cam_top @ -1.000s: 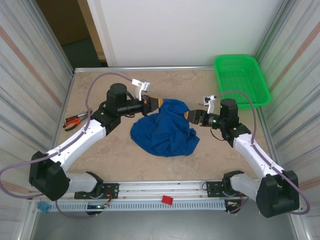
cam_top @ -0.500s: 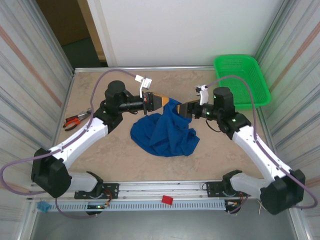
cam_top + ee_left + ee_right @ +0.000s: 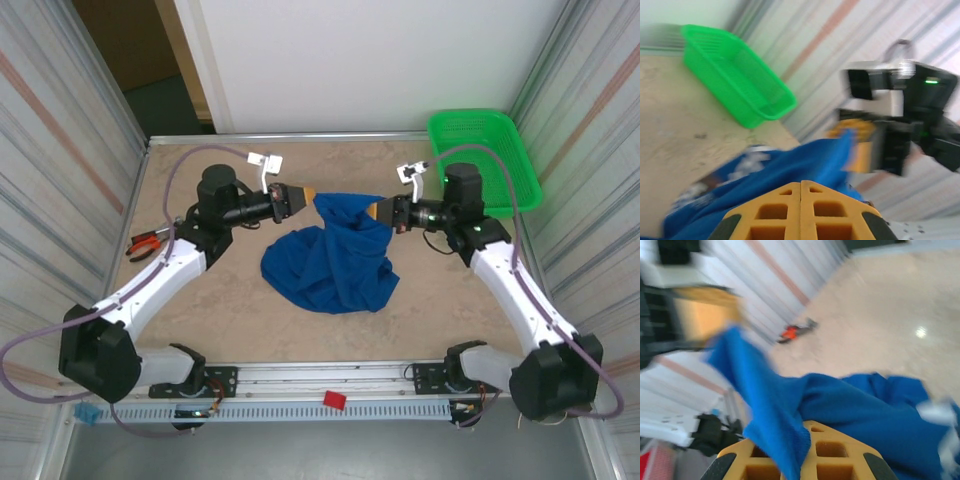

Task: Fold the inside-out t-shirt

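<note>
From above, we see the left gripper (image 3: 309,192) and the right gripper (image 3: 377,210) raised over the middle of the table (image 3: 225,310), facing each other. The upper edge of the inside-out t-shirt (image 3: 330,262) spans the gap between them. Each gripper is closed down on a pinch of the blue cloth. From that raised edge the rest of the shirt hangs down and gathers in a crumpled heap on the tabletop, a little nearer the arm bases. A green mesh basket (image 3: 485,165) sits at the far right corner, well apart from the shirt, and red-handled pliers (image 3: 148,243) lie by the left edge of the table. Through the left wrist camera, we find its own orange fingers (image 3: 772,212) pressed together with no gap. Blue cloth rises from their tips and runs across to the right gripper, which is blurred but has cloth at its orange tip. White lettering shows on a lower fold of the shirt, and the basket stands beyond it on the tabletop. Through the right wrist camera, we see its orange fingers (image 3: 837,452) with a fold of blue cloth clamped at their tips and lying over them. The shirt stretches away toward the blurred left gripper, and the pliers are small on the table behind.
</note>
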Available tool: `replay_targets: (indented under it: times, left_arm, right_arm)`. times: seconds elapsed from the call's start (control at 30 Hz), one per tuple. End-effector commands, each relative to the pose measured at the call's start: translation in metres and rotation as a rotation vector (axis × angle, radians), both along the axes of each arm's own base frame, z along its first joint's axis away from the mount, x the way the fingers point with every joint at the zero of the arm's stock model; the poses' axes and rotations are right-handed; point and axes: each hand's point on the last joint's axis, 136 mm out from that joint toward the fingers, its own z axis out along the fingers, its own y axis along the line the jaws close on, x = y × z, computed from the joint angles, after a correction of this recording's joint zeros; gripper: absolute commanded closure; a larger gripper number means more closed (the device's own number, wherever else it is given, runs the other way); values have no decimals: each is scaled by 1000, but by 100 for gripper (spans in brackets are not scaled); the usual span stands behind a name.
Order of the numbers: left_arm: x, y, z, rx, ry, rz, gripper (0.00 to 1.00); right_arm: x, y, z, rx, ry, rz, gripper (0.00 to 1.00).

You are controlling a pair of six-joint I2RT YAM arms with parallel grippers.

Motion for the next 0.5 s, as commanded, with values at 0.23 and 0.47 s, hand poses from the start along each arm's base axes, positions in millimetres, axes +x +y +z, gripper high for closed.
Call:
replay_targets:
  times: [0.23,0.47]
  left_arm:
    - [25,18,-31,70,56,121,56]
    - [-48,21,-3,278,-155,206,43]
  right_arm:
    - [-55,23,35,177,29,344,100]
    - [-23,15,13,113,72,156,100]
